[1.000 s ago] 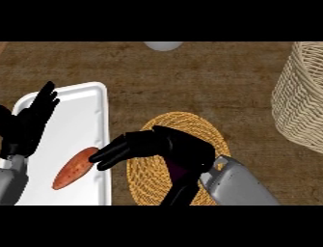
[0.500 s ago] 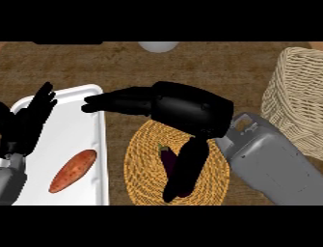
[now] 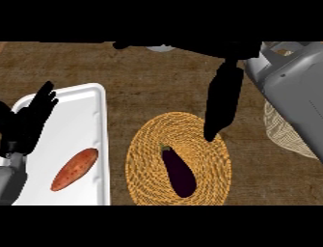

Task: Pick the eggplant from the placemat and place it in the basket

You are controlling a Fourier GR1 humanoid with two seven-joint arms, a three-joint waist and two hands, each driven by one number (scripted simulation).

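A steep downward look at a brown kitchen counter [image 3: 156,82]. At 9 o'clock, the robot's left hand [image 3: 23,123] rests with straight fingers pointing up, over the left rim of a white tray [image 3: 86,103]. The tray runs from the middle left down to the lower edge. In it, toward 7 o'clock, lies one orange sweet potato [image 3: 74,169], tilted, clear of the tray's rims; the upper half of the tray is bare.

Just right of the tray, at 6 o'clock, sits a round woven straw placemat [image 3: 146,144]. The dark purple eggplant [image 3: 178,172] lies on it, slightly right of its centre, stem end toward 12 o'clock. Nothing touches the eggplant.

Above the placemat, from 12 to 1 o'clock, the right hand [image 3: 221,103] fills the upper middle. Its fingers are spread wide and straight; one long finger reaches down, its tip over the placemat's upper right rim. It holds nothing. The grey right forearm [image 3: 302,91] covers the right side from 1 to 4 o'clock.

Behind that forearm, at 3 o'clock, only a sliver of the wicker basket [image 3: 285,132] shows; whatever is inside it is hidden. Open counter lies between tray and hand at 11 o'clock.
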